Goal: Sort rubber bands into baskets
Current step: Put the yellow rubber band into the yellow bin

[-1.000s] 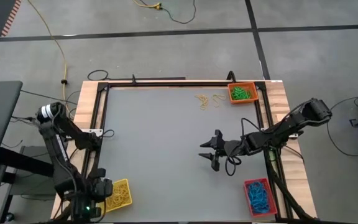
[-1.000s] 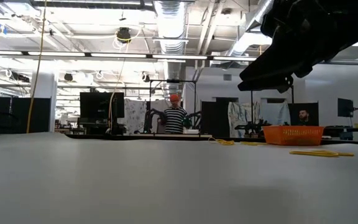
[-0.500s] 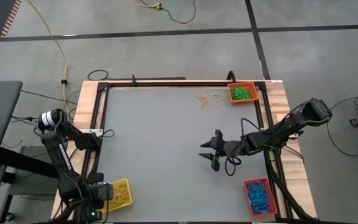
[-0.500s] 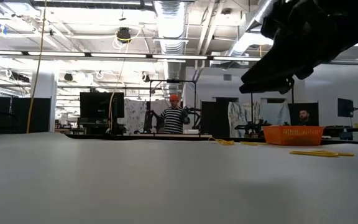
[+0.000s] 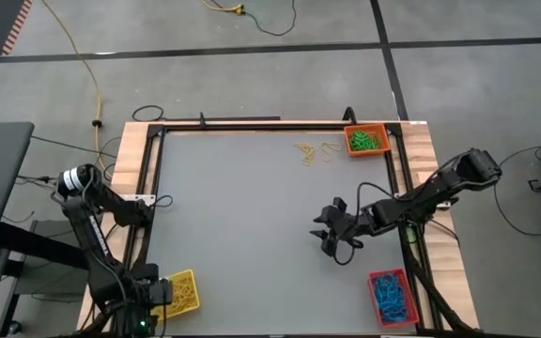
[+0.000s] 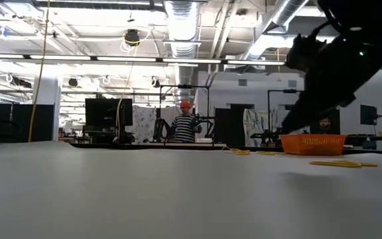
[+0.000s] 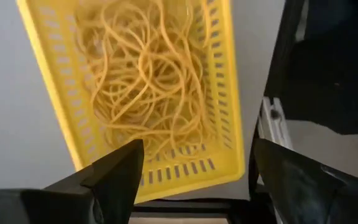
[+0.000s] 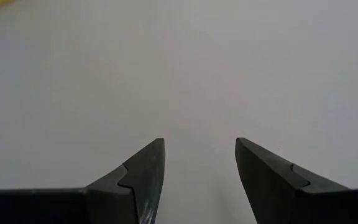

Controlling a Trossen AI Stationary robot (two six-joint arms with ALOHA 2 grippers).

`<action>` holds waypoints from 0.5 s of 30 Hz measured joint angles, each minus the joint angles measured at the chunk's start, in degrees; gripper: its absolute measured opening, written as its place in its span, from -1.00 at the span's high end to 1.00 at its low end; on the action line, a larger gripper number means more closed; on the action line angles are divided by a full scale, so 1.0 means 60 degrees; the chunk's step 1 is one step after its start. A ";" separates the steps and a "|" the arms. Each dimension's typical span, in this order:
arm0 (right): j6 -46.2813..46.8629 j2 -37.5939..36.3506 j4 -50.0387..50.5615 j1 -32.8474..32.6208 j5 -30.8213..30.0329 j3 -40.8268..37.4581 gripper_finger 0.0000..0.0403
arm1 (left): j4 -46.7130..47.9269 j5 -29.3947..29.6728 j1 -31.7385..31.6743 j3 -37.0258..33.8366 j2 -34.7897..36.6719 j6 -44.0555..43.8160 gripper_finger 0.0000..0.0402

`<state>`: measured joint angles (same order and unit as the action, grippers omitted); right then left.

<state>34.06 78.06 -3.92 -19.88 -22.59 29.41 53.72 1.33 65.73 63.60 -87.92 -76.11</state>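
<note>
Few yellow rubber bands [image 5: 314,152] were left loose; my left end effector [image 7: 194,171] hung open over the yellow basket [image 7: 229,93], right end effector [image 5: 328,228] open mid-worktop [image 5: 233,207], probably next.

Loose yellow bands [image 5: 314,152] beside orange basket [image 5: 366,140] remain unsorted.

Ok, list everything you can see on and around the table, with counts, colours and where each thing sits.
Yellow plastic basket: one, near left corner, full of yellow rubber bands.
Orange plastic basket: one, far right corner, holding green rubber bands.
Red plastic basket: one, near right corner, holding blue rubber bands.
Loose yellow rubber bands: a few, on the table left of the orange basket.
Grey table: one.
Long yellow cable: one, on the floor.
Left gripper: open, above the yellow basket.
Right gripper: open, over bare table, right of centre.
</note>
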 joint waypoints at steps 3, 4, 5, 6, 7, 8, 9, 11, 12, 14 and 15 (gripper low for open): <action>0.0339 0.0000 0.0530 0.0001 -0.0006 0.0000 -0.11 | 0.0554 0.0364 -0.0125 0.0350 0.0004 0.0243 -0.48; 0.0426 0.0000 0.0697 0.0003 -0.0008 0.0000 -0.11 | 0.0886 0.0516 -0.0172 0.0476 0.0004 0.0276 -0.48; 0.0527 0.0000 0.0857 0.0000 -0.0012 0.0000 -0.11 | 0.1260 0.0669 -0.0225 0.0595 0.0004 0.0302 -0.48; 0.0610 0.0000 0.1000 0.0000 -0.0015 0.0000 -0.11 | 0.1682 0.0830 -0.0278 0.0717 0.0004 0.0303 -0.48; 0.0696 0.0000 0.1139 0.0003 -0.0025 0.0000 -0.11 | 0.2103 0.1042 -0.0326 0.0838 0.0004 0.0301 -0.48; 0.0784 0.0000 0.1282 0.0000 -0.0057 0.0000 -0.11 | 0.2479 0.1338 -0.0360 0.0946 0.0004 0.0306 -0.48; 0.0860 0.0000 0.1395 0.0000 -0.0117 0.0000 -0.11 | 0.2791 0.1699 -0.0379 0.1044 0.0004 0.0327 -0.48; 0.1016 0.0000 0.1619 0.0000 -0.0273 0.0000 -0.11 | 0.3184 0.2694 -0.0434 0.1178 0.0011 0.0474 -0.48; 0.1083 0.0000 0.1726 0.0004 -0.0322 0.0000 -0.11 | 0.3225 0.3220 -0.0457 0.1197 0.0014 0.0601 -0.48; 0.1225 0.0000 0.1930 0.0004 -0.0415 0.0000 -0.11 | 0.3189 0.4332 -0.0505 0.1197 0.0015 0.0978 -0.48; 0.1324 0.0000 0.1996 0.0004 -0.0460 0.0000 -0.11 | 0.3127 0.4880 -0.0519 0.1194 0.0015 0.1165 -0.48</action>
<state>42.00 78.06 8.05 -19.86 -25.35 29.41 72.48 30.61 62.61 70.77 -87.83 -69.12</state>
